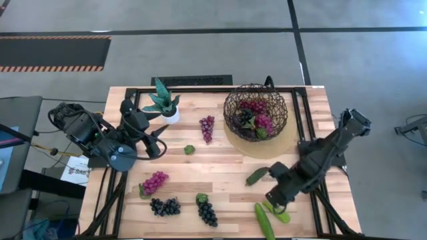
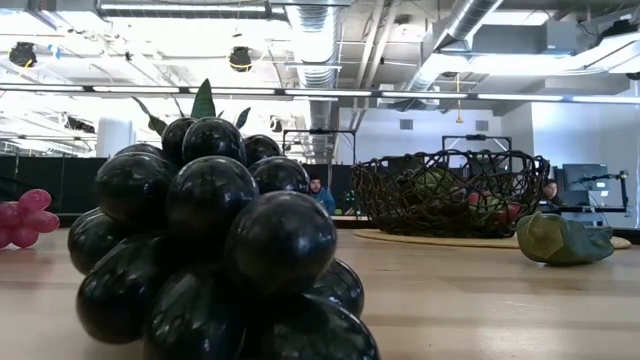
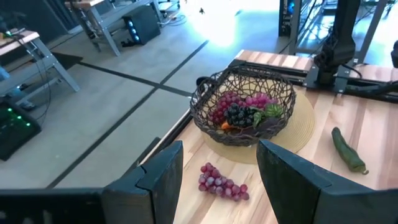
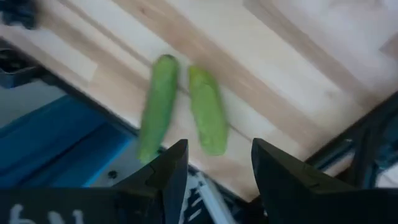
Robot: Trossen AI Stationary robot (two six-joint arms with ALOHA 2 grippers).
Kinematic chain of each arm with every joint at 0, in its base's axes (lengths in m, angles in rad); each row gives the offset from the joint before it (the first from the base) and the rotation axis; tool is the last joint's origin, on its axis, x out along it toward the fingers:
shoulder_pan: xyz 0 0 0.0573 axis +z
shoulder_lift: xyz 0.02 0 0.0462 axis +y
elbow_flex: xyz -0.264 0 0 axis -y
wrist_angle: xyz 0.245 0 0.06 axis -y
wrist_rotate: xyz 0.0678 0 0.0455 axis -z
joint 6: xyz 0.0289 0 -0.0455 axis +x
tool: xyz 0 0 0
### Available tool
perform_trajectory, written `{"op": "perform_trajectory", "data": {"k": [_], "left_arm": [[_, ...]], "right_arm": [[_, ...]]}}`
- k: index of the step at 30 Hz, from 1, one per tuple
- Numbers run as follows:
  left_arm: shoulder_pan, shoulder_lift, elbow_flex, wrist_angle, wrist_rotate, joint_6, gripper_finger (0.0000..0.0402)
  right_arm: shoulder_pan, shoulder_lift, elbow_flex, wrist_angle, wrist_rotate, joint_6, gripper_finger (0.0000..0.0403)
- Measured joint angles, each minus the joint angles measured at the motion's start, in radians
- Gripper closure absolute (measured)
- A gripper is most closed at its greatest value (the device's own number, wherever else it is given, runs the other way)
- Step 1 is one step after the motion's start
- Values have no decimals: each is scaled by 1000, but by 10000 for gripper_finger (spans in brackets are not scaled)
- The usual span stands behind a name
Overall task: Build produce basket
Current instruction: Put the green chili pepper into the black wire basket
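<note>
The dark wire basket (image 1: 257,110) (image 3: 245,109) (image 2: 450,190) stands on a tan disc and holds magenta and black grapes. A purple bunch (image 1: 207,128) (image 3: 222,183) lies on the table in front of my open left gripper (image 1: 160,141) (image 3: 219,180), which hovers near the table's left side. My open right gripper (image 1: 272,199) (image 4: 214,168) hovers over two bright green cucumbers (image 4: 157,115) (image 4: 208,118) lying side by side at the near right edge. A dark cucumber (image 1: 257,175), a magenta bunch (image 1: 155,182) and two black bunches (image 1: 165,207) (image 1: 206,212) lie on the table.
A small potted plant (image 1: 163,101) stands at the far left of the table, behind my left arm. A small green piece (image 1: 189,149) lies mid-table. The table's near edge (image 4: 118,118) runs right beside the cucumbers. Bare wood lies between the basket and the near bunches.
</note>
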State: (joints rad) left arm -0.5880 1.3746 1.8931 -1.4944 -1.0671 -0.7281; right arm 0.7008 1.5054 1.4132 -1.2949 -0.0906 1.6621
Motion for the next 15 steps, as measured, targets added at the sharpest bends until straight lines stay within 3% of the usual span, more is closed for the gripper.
{"op": "perform_trajectory", "data": {"k": [7, 10, 15], "left_arm": [[1, 2, 0, 28, -12, 7, 209], [1, 2, 0, 31, -13, 7, 209], [1, 2, 0, 31, -13, 7, 209]], "right_arm": [[51, 71, -46, -18, 30, 34, 185], [17, 109, -46, 3, 93, -122, 175], [-62, 165, -45, 76, 97, -491, 168]]}}
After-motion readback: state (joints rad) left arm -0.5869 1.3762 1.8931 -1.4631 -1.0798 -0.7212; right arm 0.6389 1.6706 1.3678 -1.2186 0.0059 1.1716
